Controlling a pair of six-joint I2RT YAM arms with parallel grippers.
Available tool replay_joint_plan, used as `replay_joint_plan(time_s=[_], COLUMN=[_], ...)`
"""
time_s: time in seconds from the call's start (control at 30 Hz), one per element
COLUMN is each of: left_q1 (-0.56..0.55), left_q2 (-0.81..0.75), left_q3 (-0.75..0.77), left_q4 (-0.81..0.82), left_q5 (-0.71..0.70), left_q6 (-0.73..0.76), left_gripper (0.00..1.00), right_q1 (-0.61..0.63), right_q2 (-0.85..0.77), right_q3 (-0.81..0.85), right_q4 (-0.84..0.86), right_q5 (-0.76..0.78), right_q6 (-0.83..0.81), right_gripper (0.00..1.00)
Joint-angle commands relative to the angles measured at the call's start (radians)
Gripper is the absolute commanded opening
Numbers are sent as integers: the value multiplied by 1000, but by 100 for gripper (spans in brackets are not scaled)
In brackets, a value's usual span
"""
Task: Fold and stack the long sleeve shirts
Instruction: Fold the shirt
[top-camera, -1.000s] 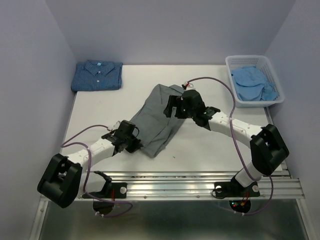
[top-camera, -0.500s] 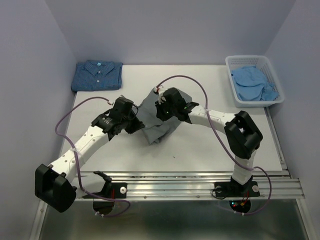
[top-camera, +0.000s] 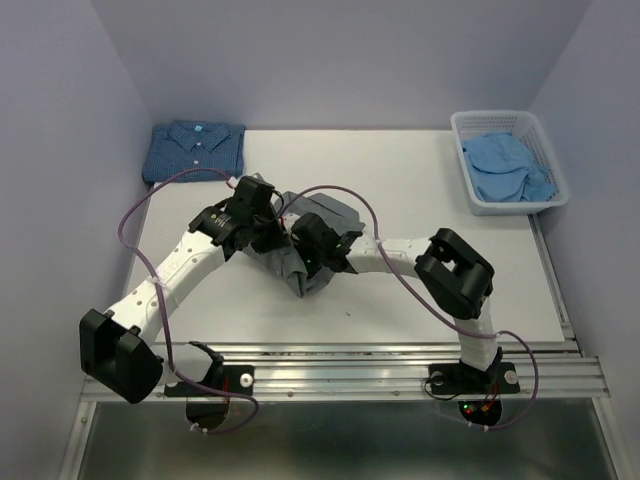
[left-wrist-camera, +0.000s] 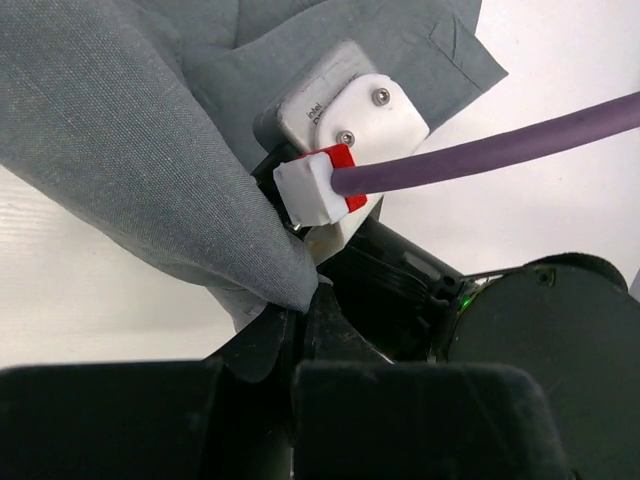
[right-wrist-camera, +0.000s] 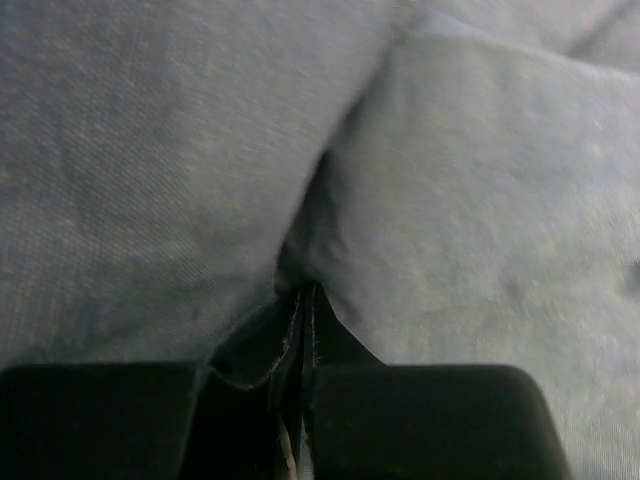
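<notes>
Centrally, grey shirt (top-camera: 338, 213) bunched mid-table, left gripper (left-wrist-camera: 303, 300) clamped on a fold at its left, right gripper (right-wrist-camera: 300, 300) pinching cloth just beside, dotted shirt (top-camera: 195, 150) folded far left, pale shirt (top-camera: 505, 165) in basket (top-camera: 490, 114).
</notes>
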Motion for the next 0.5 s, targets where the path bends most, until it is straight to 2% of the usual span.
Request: replay_joint_plan(time_s=[0.0,0.13,0.33,0.47], left_q1=[0,2,5,4], left_q2=[30,38,8,22], left_q3=[53,41,18,36], left_q4=[86,94,104,108], left_q5=[-46,-37,-34,-24], left_q6=[66,81,96,119], left_gripper=[0,0,0,0], right_q1=[19,-16,-111,-195], right_q2=[-36,-102,-211,-228], right_q3=[20,27,7,-10], right_q4=[30,-17,-59,-69], right_q5=[132,309,411,422], right_q6=[87,131,127,107], right_gripper=[1,2,7,9])
